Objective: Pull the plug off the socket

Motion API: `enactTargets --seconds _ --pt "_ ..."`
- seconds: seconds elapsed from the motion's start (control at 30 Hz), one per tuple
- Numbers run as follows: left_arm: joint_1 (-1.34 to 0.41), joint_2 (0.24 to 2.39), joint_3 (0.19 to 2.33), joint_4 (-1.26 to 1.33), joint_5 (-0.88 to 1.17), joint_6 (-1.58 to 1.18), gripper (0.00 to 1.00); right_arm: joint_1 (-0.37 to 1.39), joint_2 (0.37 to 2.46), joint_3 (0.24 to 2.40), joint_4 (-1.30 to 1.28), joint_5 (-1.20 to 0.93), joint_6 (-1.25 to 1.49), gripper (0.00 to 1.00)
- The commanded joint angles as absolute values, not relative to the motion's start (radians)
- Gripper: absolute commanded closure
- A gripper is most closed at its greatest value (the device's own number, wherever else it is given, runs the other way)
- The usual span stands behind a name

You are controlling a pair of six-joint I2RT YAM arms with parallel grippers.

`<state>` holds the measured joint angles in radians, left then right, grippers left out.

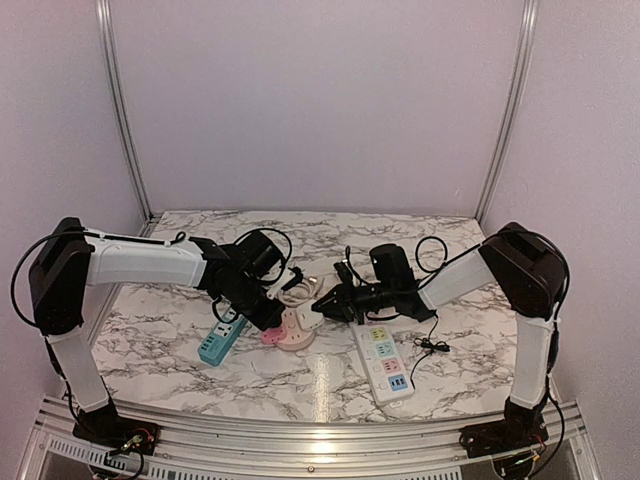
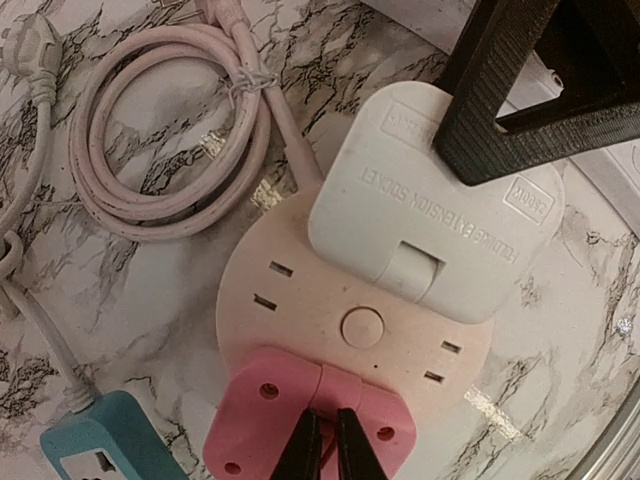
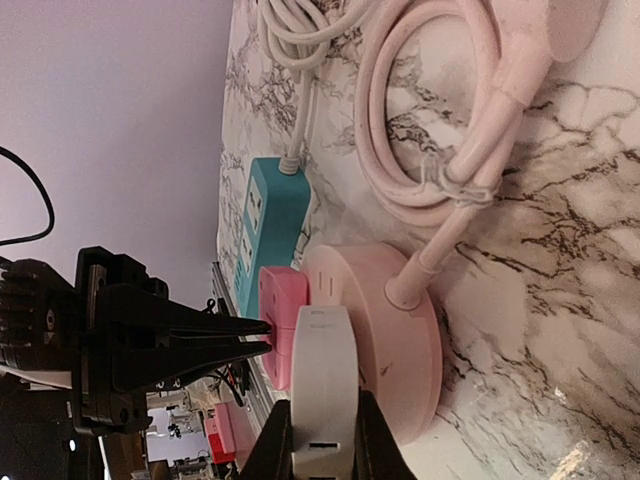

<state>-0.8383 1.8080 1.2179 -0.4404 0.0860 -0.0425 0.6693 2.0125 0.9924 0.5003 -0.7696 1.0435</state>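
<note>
A round pale pink socket (image 2: 300, 300) lies on the marble table, and also shows in the top view (image 1: 298, 340) and the right wrist view (image 3: 395, 340). A pink plug (image 2: 255, 420) and a white plug (image 2: 430, 200) both sit in it. My left gripper (image 2: 328, 425) is shut on the pink plug's middle ridge (image 3: 283, 300). My right gripper (image 3: 322, 420) is shut on the edges of the white plug (image 3: 325, 370). One of its black fingers (image 2: 500, 110) shows over the white plug in the left wrist view. In the top view both grippers meet over the socket, left (image 1: 268, 318) and right (image 1: 325, 305).
A teal power strip (image 1: 222, 340) lies just left of the socket, also in the wrist views (image 2: 100, 445) (image 3: 270, 220). A white power strip (image 1: 385, 362) lies to the right. The socket's coiled pink cable (image 2: 170, 130) and a white cable (image 2: 30, 60) lie behind it.
</note>
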Motion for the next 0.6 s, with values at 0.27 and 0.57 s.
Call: enactTargets --seconds 0.27,0.57 --pt "-0.872 1.937 1.226 -0.506 0.005 -0.043 0.96 0.671 2.035 0.997 0.695 -0.816 1.133 1.0" --pt "-0.877 1.957 1.196 -0.495 -0.023 -0.051 0.96 0.671 2.009 0.998 0.781 -0.818 1.179 1.0"
